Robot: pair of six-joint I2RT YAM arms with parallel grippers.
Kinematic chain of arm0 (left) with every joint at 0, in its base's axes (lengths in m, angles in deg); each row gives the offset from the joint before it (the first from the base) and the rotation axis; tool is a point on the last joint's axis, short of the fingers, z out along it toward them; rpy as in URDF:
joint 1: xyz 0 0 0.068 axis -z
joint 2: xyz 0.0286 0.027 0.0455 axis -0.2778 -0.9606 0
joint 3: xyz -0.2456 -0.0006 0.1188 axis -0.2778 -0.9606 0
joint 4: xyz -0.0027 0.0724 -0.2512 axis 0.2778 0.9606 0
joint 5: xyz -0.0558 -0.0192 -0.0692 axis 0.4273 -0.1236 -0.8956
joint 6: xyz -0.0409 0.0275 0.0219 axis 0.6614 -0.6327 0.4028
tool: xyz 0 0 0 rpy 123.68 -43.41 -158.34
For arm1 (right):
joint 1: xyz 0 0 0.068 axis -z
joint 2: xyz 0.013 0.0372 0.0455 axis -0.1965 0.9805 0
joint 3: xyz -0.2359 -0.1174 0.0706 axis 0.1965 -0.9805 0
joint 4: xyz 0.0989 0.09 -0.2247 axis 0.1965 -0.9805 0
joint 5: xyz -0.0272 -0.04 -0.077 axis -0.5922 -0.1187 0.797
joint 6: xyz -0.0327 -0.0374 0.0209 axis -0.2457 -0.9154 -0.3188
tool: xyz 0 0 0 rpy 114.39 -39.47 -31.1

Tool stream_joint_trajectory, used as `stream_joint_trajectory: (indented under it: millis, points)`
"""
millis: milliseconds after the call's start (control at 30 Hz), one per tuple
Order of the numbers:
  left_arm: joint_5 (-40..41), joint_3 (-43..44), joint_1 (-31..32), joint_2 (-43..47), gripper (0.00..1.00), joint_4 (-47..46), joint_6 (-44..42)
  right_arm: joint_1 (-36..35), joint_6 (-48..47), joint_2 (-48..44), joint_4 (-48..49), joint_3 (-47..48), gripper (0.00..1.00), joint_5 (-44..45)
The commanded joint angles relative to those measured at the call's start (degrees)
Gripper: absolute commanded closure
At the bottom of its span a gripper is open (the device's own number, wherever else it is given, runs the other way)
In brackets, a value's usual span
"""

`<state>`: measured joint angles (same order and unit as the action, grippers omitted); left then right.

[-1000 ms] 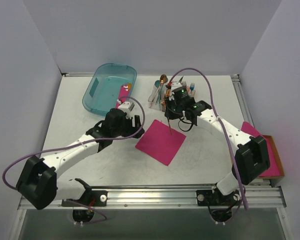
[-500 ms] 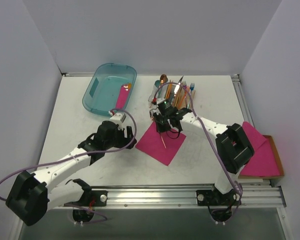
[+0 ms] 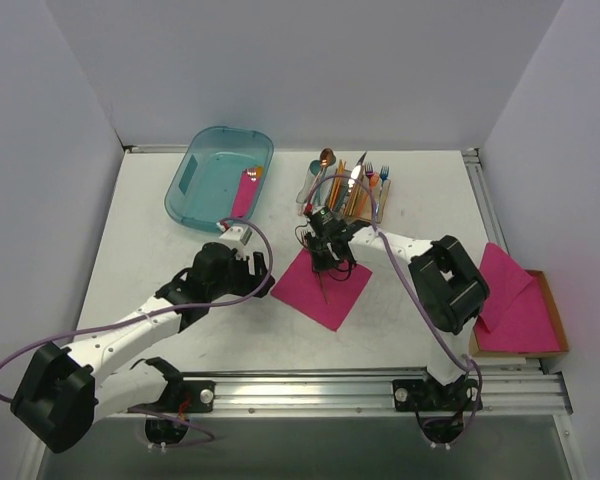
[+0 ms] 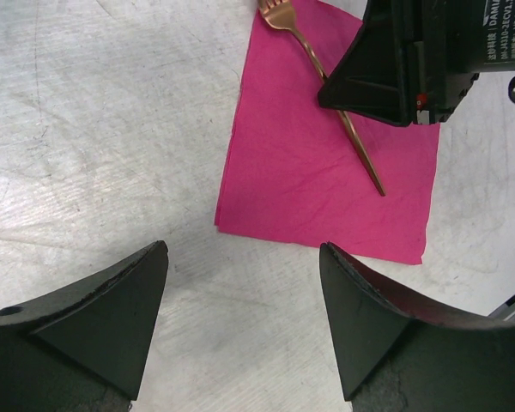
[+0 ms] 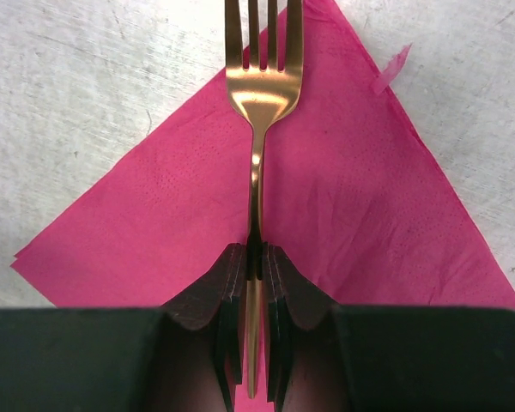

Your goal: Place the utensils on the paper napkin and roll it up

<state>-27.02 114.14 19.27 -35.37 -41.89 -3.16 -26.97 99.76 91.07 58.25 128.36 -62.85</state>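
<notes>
From the top camera, the right gripper [image 3: 325, 262] is hanging over the paper napkin [image 3: 330, 295], which is lying flat and unrolled on the table [image 3: 380, 335] just in front of the cutlery holder [image 3: 345, 190]. The copper fork [image 3: 324, 285] is showing as a thin line across the pink. The left gripper [image 3: 255, 268] is hovering just beside the napkin's left corner. More copper pieces are standing in the holder, so the loading is looking barely begun.

In the left wrist view, that arm's own fingers [image 4: 112, 318] are spreading wide with nothing between them, and the napkin's near edge is lying just ahead. The fork is running diagonally across the sheet, its handle passing under the right gripper's black body. Whether it is resting on the paper or floating just above it, I cannot tell.

In the right wrist view, the fingers [image 5: 232, 287] are pinching narrow on the fork's handle, with the tines pointing toward a far corner of the napkin.

My reading: the first utensil is being set down but not yet let go — release, the other copper pieces and the whole roll-up are remaining.
</notes>
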Motion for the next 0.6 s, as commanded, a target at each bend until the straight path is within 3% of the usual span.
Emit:
stream_joint_trajectory:
  millis: [0, 567]
  points:
    - [-0.97, 0.57, -0.42, -0.64, 0.2, -4.08, -1.15, 0.07, 1.01, 0.72, -0.12, 2.1, 1.0, 1.55]
    - [-1.84, 0.58, -0.42, -1.0, 0.2, -4.52, -1.23, 1.92, 1.72, -0.15, -1.35, 3.07, 1.0, 2.25]
